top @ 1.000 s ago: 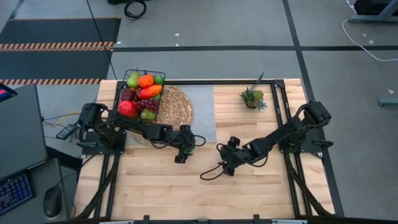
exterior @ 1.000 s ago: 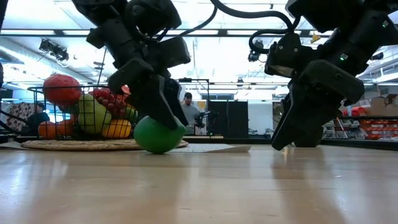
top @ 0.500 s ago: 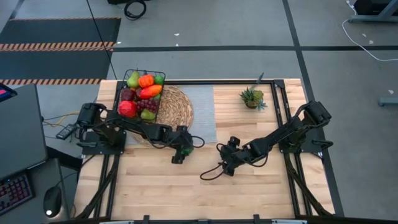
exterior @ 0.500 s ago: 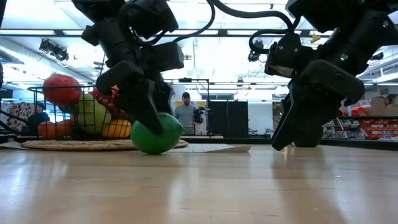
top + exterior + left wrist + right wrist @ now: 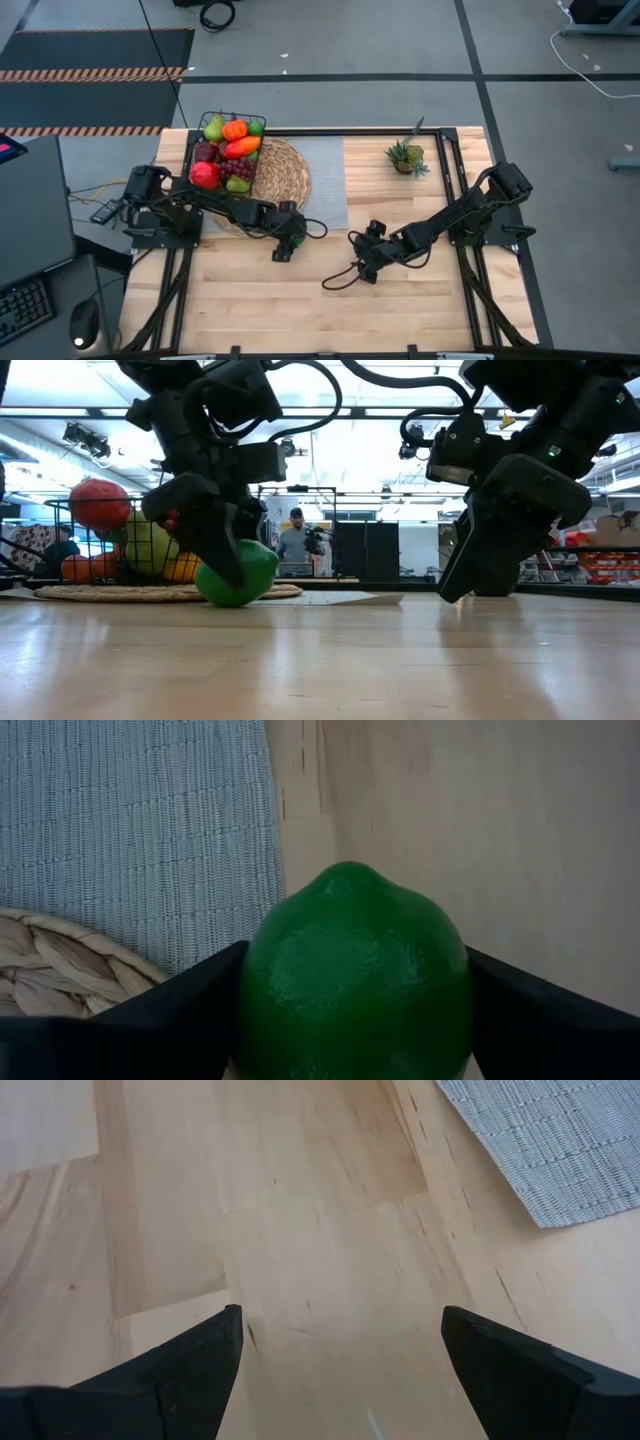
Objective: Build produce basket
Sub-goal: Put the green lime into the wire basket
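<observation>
Since the earlier frames I see the left gripper (image 5: 283, 243) has shifted slightly toward the left side of the table, carrying the green lime (image 5: 236, 572) with it; in the low view the lime now sits nearer the woven mat (image 5: 281, 172).

Left gripper: clenched on the lime, one finger on each side of it, as the left wrist view shows (image 5: 355, 982). The lime rests at table (image 5: 400, 300) level, just beside the mat's edge and the grey cloth (image 5: 328, 180). Its long axis runs along the gripper's forward direction, with the small pointed tip aimed away from the wrist, toward the bare wood.

The basket (image 5: 226, 150) stands on the far left part of the mat, filled with produce (image 5: 228, 155): a red apple, orange-red pieces, a green pear and dark grapes are visible.

Right gripper (image 5: 362, 268): released, fingers spread wide over bare wood near the table's middle, holding nothing. The right wrist view shows only wood and a corner of the grey cloth between its fingers (image 5: 180, 1365).

A potted plant (image 5: 406, 156) stands at the far right of the table.
</observation>
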